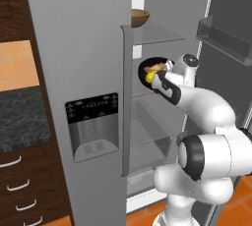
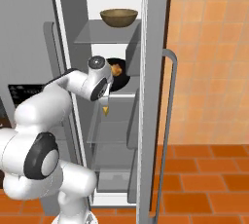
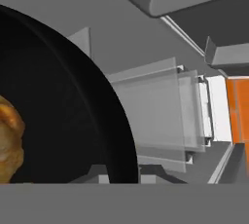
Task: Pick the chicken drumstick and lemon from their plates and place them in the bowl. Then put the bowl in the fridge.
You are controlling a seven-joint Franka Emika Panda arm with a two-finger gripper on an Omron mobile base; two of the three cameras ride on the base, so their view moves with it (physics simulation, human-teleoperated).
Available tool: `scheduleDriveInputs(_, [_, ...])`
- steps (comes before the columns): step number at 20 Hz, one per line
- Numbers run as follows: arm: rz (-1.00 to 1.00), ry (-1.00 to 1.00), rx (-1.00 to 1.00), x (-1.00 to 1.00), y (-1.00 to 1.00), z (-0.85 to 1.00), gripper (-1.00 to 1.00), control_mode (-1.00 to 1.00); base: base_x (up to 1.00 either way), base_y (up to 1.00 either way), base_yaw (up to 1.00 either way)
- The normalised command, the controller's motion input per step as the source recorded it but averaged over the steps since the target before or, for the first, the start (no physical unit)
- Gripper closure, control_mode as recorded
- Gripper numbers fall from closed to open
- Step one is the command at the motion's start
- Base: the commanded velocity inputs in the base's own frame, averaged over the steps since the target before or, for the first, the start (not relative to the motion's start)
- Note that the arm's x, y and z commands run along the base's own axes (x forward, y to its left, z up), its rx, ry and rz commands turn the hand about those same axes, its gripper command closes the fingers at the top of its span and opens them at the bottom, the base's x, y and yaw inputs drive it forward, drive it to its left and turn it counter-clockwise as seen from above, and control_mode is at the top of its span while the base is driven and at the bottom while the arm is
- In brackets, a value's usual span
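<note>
**Bowl carried into the open fridge, not yet set down**

I am looking at the fridge, a tall grey side-by-side unit with a black dispenser panel on its closed door. The other door stands open, showing glass shelves. A brown wooden bowl sits on an upper shelf.

My white arm reaches into the open compartment at mid height. The gripper is clenched on the rim of the black bowl, pinching it tight; the jaws themselves are mostly hidden behind the wrist. The bowl hangs just inside the fridge, below the wooden bowl's shelf and above the next glass shelf. I cannot tell whether its base touches that shelf.

Inside the bowl I see the chicken drumstick, golden-brown and lumpy, and a bit of bright yellow in the left base view that I take to be the lemon.

What worries me from here: I hold the bowl by one edge, so it may tilt and spill the food. If I let go before the base rests on the glass, it could drop or slide off the front. The bowl's far rim might also knock the shelf edge or the compartment wall as I push in.
</note>
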Motion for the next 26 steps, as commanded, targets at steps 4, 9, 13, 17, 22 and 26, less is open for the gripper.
scheduleDriveInputs(4, [0.05,0.05,0.03,0.5,0.12,0.0,1.0,-1.0,0.0,0.0,0.0])
scheduleDriveInputs(9, [0.04,0.17,0.02,0.43,0.05,-0.21,1.0,-1.0,0.0,0.0,0.0])
scheduleDriveInputs(13, [0.01,0.15,0.02,0.55,0.08,-0.32,1.0,-1.0,0.0,0.0,0.0])
scheduleDriveInputs(17, [0.0,0.13,0.02,0.56,0.11,-0.45,1.0,-1.0,0.0,0.0,0.0])
scheduleDriveInputs(22, [0.0,0.06,0.03,0.63,0.02,-0.47,1.0,-1.0,0.0,0.0,0.0])
scheduleDriveInputs(26, [0.0,0.03,0.03,0.73,0.0,-0.35,1.0,-1.0,0.0,0.0,0.0])
